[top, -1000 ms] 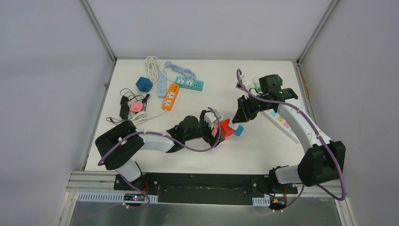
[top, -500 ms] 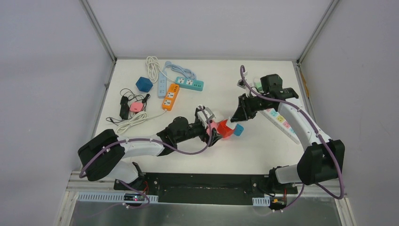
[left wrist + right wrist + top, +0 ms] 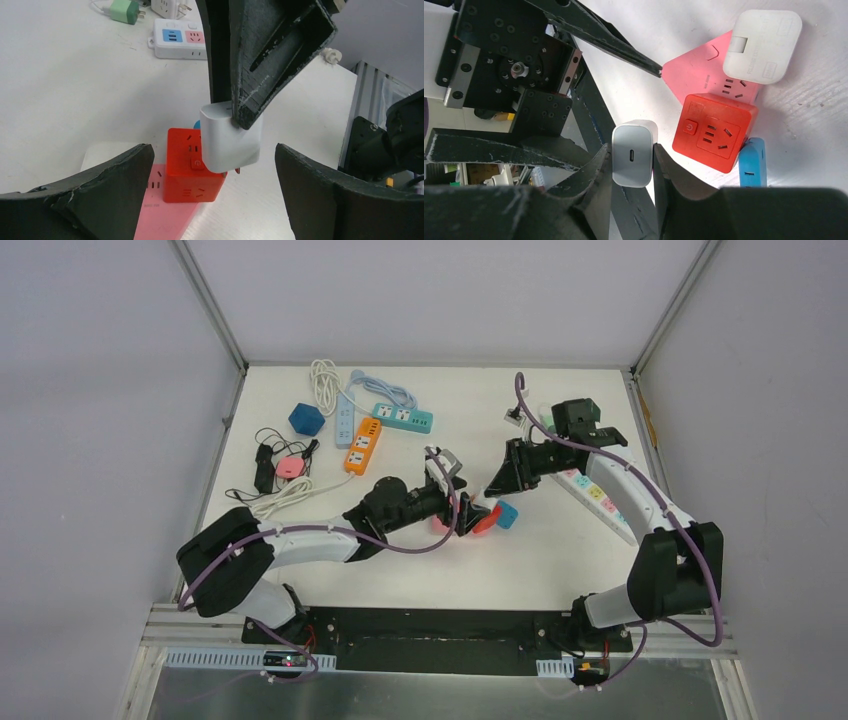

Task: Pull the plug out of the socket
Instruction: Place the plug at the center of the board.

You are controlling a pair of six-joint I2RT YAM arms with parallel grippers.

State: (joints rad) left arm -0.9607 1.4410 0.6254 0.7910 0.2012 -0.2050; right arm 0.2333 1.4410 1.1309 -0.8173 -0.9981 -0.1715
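A red cube socket (image 3: 192, 172) stands on the table, also seen in the right wrist view (image 3: 716, 132) and the top view (image 3: 484, 520). My right gripper (image 3: 631, 172) is shut on a white plug (image 3: 634, 155). It holds the plug well above the cube, with the prongs out in the air (image 3: 230, 137). My left gripper (image 3: 212, 200) is open, with its fingers wide on either side of the held white plug and not touching it. A pink socket (image 3: 704, 70) with a second white plug (image 3: 764, 45) in it lies against the cube.
A blue adapter (image 3: 753, 162) lies next to the cube. A white power strip (image 3: 598, 495) lies at the right. Orange (image 3: 362, 446) and teal (image 3: 403, 418) strips, a blue cube (image 3: 306, 419) and cables lie at the back left. A green adapter (image 3: 124, 11) sits far back.
My left gripper has swung toward the back right and now stands open round the held white plug, above the red cube. My right gripper has shifted slightly left with the white plug.
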